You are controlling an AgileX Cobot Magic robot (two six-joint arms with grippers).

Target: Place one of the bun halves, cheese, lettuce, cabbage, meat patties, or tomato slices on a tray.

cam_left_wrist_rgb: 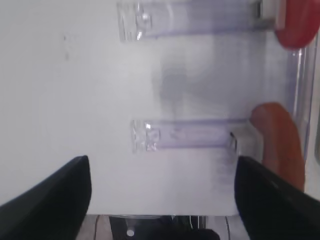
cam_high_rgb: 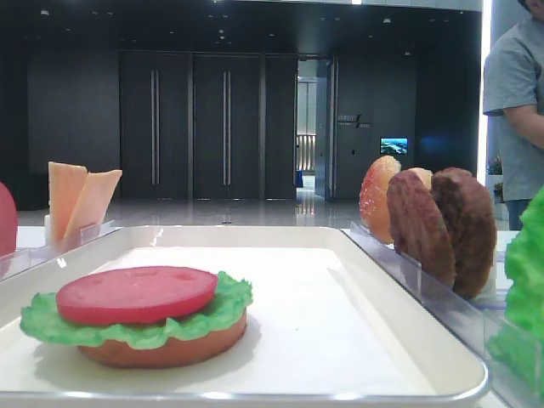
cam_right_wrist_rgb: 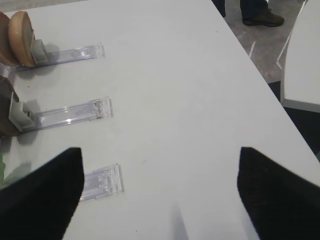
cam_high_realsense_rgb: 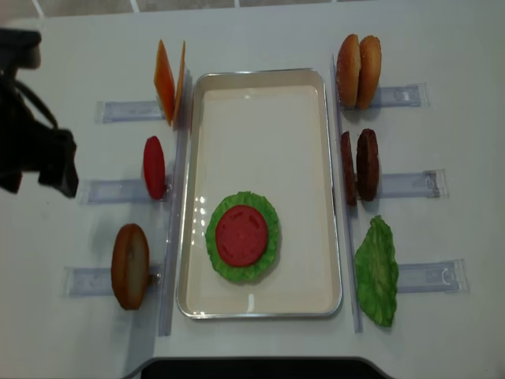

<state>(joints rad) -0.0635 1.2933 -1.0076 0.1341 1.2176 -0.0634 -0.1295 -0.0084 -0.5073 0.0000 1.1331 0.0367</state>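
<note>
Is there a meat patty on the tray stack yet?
No. The stack on the tray shows only a tomato slice over lettuce on a bun half; both patties stand in their rack.

A white table (cam_high_realsense_rgb: 260, 31) carries the white tray (cam_high_realsense_rgb: 331, 197) at its middle, flanked on each side by three clear plastic racks (cam_high_realsense_rgb: 410, 183) lying flat on the tabletop.

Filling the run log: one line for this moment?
white rectangular tray: bun half, green lettuce leaf, red tomato slice stacked | left gripper: open, empty | right gripper: open, empty
</note>
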